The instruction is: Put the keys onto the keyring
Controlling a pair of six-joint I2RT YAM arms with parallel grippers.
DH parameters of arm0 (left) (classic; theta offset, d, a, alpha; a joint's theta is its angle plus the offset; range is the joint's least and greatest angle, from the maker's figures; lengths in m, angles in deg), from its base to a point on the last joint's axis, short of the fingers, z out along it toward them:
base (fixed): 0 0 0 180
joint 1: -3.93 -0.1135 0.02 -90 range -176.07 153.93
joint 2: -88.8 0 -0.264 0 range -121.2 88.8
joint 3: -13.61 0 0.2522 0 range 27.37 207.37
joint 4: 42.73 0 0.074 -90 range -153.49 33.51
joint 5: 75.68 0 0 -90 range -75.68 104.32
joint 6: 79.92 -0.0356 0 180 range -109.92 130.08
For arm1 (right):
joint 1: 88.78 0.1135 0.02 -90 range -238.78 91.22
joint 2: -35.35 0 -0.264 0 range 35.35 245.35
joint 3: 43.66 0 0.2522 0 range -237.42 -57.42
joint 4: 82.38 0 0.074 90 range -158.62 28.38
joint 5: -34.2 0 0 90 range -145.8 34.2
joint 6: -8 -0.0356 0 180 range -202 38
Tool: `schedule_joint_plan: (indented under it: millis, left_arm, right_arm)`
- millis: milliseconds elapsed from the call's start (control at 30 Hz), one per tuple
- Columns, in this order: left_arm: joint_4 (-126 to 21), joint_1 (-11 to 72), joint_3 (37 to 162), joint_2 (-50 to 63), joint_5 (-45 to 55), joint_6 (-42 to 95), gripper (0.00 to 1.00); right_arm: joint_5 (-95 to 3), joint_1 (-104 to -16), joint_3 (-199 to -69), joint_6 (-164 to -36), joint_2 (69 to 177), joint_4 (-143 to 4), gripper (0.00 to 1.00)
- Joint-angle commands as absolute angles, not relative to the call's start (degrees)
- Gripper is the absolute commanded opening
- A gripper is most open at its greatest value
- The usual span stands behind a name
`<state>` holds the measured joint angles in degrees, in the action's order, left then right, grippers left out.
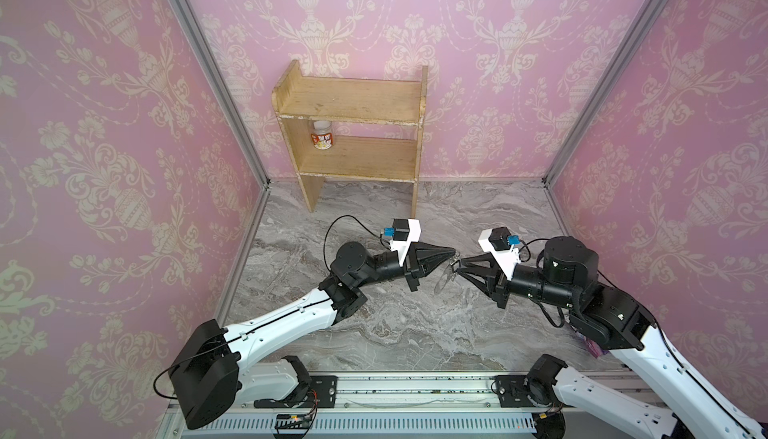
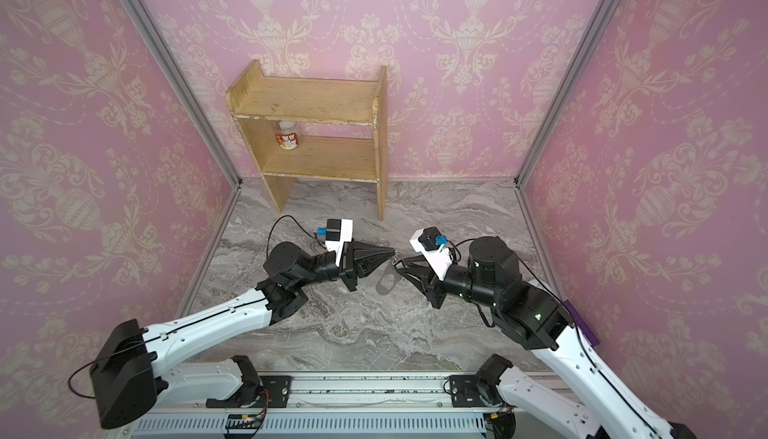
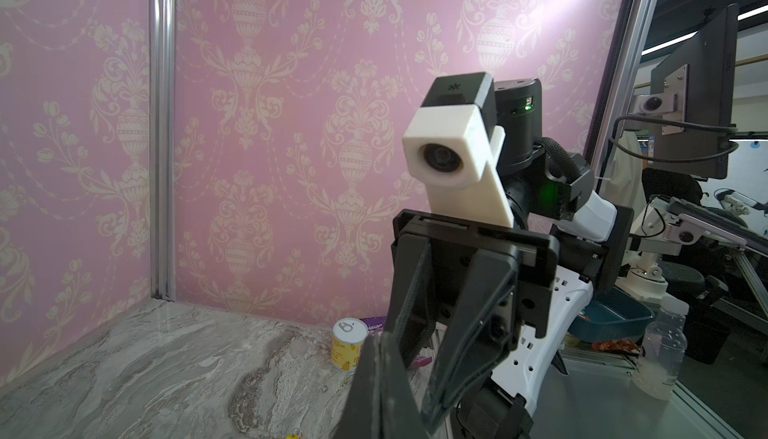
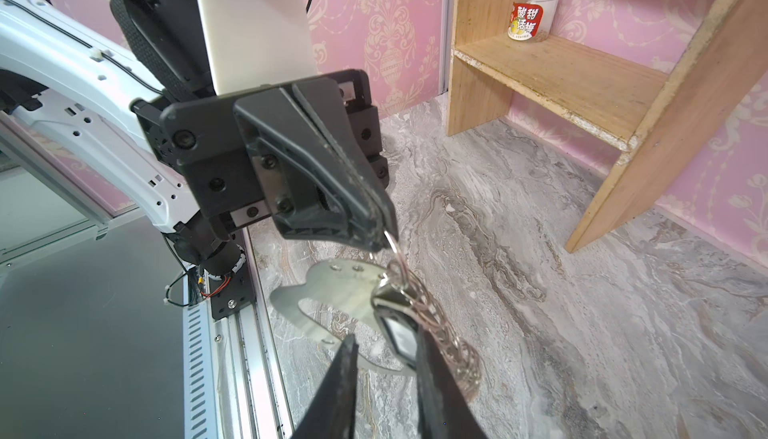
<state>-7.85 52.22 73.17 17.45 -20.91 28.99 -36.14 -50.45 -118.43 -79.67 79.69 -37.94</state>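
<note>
Presently in hand: threading the black key [image 4: 397,329] onto the keyring [image 4: 332,287]; I judge this near its end, with the yellow one left to do.
Left fingers: the left gripper [image 4: 384,231] is closed on a metal split ring, and the keyring hangs from it, clear of the surface [image 1: 395,333].
Right fingers: the right gripper [image 1: 460,265] meets the left tip to tip; its fingers [image 4: 343,391] stand apart, clamping nothing that I can see.
Black key: dangles at the ring row, just beside one right finger; whether it sits fully on a ring I cannot tell.
Yellow key: not seen in the top views; a yellow scrap [image 3: 293,436] on the surface may be it.
Next move calls for: confirming the black key hangs free, then a fine pinch on the yellow one.
</note>
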Motion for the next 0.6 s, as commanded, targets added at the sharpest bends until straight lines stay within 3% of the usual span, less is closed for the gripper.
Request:
schedule_joint_plan:
  millis: [0, 567]
  left_arm:
    - [-5.78, 52.71, 73.69, 18.67, -21.1, 27.85, 0.0]
    - [-6.13, 52.76, 74.79, 18.4, -21.72, 28.4, 0.0]
  right_arm:
    - [-37.02, -50.52, -120.06, -79.85, 79.3, -38.85, 0.28]
    - [-35.2, -48.58, -120.34, -78.31, 82.17, -43.4, 0.28]
